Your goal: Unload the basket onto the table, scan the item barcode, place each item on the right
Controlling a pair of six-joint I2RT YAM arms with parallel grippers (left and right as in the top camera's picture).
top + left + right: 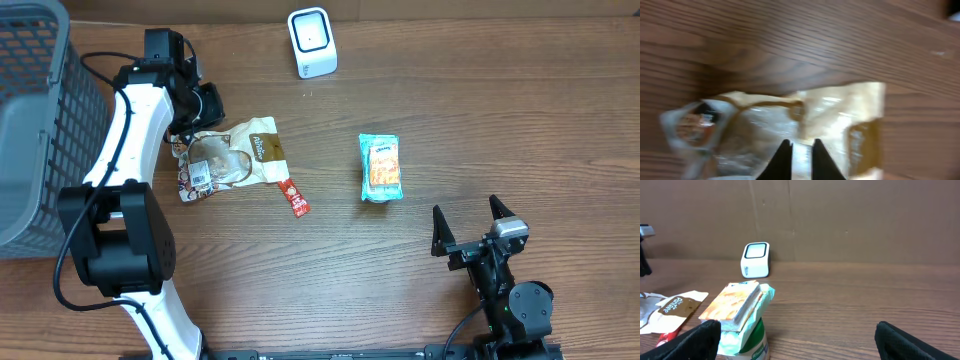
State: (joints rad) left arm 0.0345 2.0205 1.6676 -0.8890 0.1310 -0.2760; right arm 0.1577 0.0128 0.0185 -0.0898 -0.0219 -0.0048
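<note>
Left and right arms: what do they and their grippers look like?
Left arm: white rounded links, black joints, a black cable alongside. Left gripper: slim black tapered fingers. Right arm: black, with a small green light. Right gripper: two black fingers on a black crossbar, grey block behind.

Wood-grain tabletop (520, 110), brown and matt. Crinkled glossy film on the snack bag (235, 155) — clear in part, tan-printed elsewhere. Same shiny film on the teal packet (380, 167). Smooth white plastic for the scanner (312, 42); grey plastic mesh for the basket (40, 130).
</note>
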